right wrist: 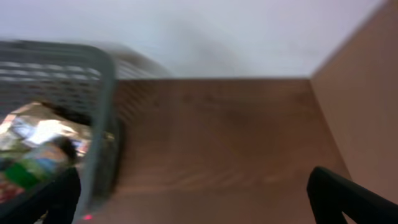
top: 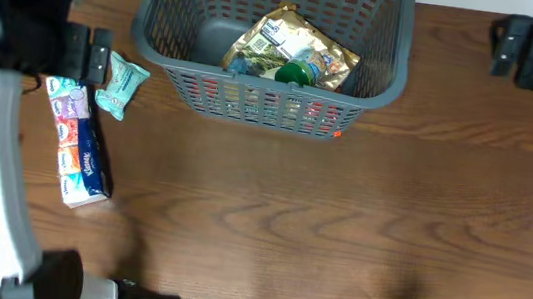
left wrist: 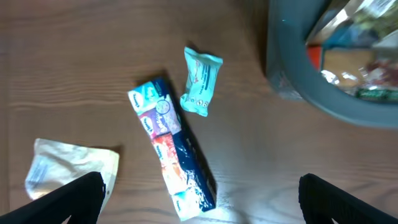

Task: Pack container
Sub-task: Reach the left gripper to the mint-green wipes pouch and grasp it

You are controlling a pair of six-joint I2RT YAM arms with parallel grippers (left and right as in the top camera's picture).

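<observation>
Left gripper (left wrist: 199, 186), jaws apart, is hovering above the tissue multipack (left wrist: 174, 149); I am favouring a crosswise pinch. Right gripper (right wrist: 193, 180) is gaping beside the container (right wrist: 99, 106).

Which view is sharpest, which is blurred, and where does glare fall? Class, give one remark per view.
Overhead: sharpest, evenly lit, the container lattice crisp. Left wrist: tissue pack readable, the container rim soft, a pale sheen on the table near the bottom edge. Right wrist: smeared throughout, the container wall streaked.
</observation>
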